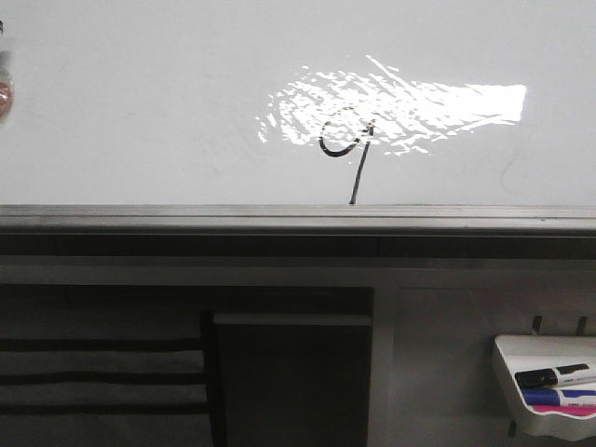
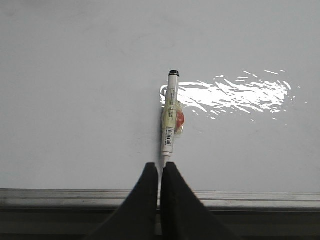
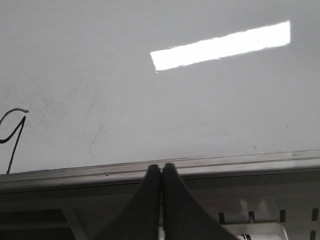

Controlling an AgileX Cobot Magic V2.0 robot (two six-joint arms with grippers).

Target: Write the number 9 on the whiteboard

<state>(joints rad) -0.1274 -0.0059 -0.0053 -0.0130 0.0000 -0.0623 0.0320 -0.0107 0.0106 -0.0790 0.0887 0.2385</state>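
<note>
The whiteboard (image 1: 140, 112) fills the upper half of the front view, with a rippled glare patch and a grey metal edge strip (image 1: 279, 216). The number 9 (image 1: 350, 154) is drawn in thin black line at the glare, its tail reaching the strip. It also shows in the right wrist view (image 3: 12, 132). My left gripper (image 2: 160, 166) is shut on a white marker (image 2: 171, 112) with an orange-yellow band, which points at the whiteboard (image 2: 75, 100). I cannot tell if its black end touches. My right gripper (image 3: 161, 167) is shut and empty, over the edge strip (image 3: 250, 162). Neither gripper shows in the front view.
A small white marker tray (image 1: 507, 358) hangs at the lower right below the board and holds a black marker (image 1: 554, 375), a blue one and a pink one. A dark panel (image 1: 291, 372) sits below the board's middle. An orange blurred object (image 1: 4, 93) shows at the far left edge.
</note>
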